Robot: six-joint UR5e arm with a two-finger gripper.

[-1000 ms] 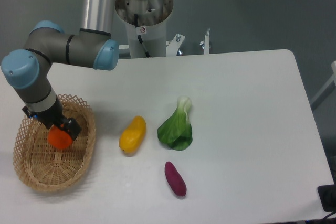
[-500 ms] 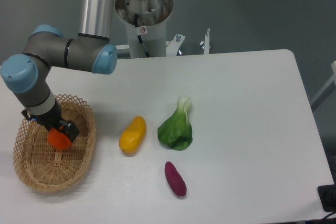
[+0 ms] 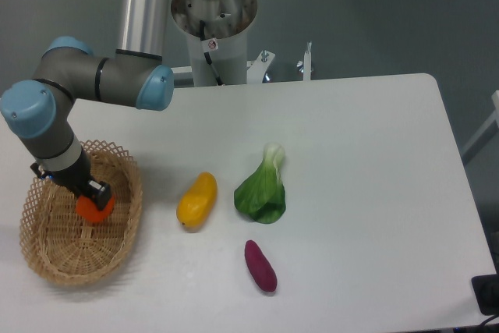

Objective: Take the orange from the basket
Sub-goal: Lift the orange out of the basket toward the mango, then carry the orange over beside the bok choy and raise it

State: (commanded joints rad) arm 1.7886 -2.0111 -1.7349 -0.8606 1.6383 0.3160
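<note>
While the gripper (image 3: 93,196) reaches into the wicker basket (image 3: 47,259), the orange (image 3: 95,208) sits beneath it, mostly hidden; the jaws have closed on it. Light, firm, smooth-skinned, it likely suits a grip across its widest part.

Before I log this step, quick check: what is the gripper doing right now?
Gripper: down inside the basket, right at the orange; the fingers are closed on it.
</note>
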